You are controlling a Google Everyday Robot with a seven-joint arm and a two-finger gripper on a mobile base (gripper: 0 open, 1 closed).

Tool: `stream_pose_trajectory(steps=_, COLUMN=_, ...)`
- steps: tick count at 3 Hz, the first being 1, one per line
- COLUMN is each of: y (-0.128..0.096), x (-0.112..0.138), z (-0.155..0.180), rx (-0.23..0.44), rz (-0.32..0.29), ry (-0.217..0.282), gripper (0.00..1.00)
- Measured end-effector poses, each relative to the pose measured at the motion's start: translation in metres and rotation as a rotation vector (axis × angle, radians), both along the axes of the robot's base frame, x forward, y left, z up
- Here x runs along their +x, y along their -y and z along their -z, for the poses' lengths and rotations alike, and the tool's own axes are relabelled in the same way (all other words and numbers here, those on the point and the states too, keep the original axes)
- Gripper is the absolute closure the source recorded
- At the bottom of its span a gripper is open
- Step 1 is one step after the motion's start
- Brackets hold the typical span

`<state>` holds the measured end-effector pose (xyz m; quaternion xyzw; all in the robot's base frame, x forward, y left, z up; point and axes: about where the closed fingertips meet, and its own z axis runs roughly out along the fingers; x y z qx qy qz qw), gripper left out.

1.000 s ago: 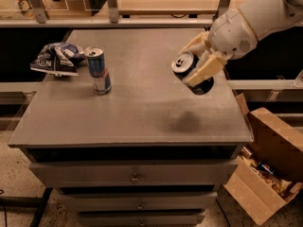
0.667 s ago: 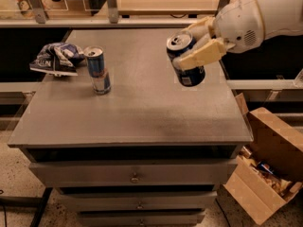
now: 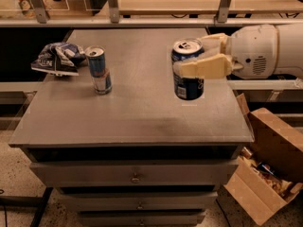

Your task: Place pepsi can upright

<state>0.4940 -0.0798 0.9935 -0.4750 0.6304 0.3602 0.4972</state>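
Note:
The pepsi can (image 3: 188,85) is dark navy with white lettering and a silver top. It is held upright over the right side of the grey cabinet top (image 3: 137,112), its base clear of the surface. My gripper (image 3: 196,56) comes in from the right and its cream fingers (image 3: 203,67) are shut around the can's upper half. The white arm (image 3: 265,51) extends off the right edge.
A slimmer blue-and-silver can (image 3: 98,70) stands upright at the left. A wrinkled blue-and-white snack bag (image 3: 57,58) lies behind it at the far left. An open cardboard box (image 3: 265,164) sits on the floor to the right. A shelf rail (image 3: 142,20) runs behind.
The can was tilted in my gripper and held above the top. It has turned upright and moved up a little.

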Motion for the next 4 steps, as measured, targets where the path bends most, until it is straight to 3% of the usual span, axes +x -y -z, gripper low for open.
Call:
stream_pose_trajectory(steps=1, y=-0.009, x=-0.001, z=0.007, rx=-0.042, rz=-0.074, ry=0.04, gripper=1.0)
stream_pose_trajectory(steps=2, y=-0.018, x=-0.002, z=0.018, rx=-0.033, rz=-0.155, ry=0.081, gripper=1.0)
stream_pose_trajectory(steps=4, y=-0.017, x=-0.003, z=0.058, rx=0.027, rz=-0.162, ry=0.065, gripper=1.0)
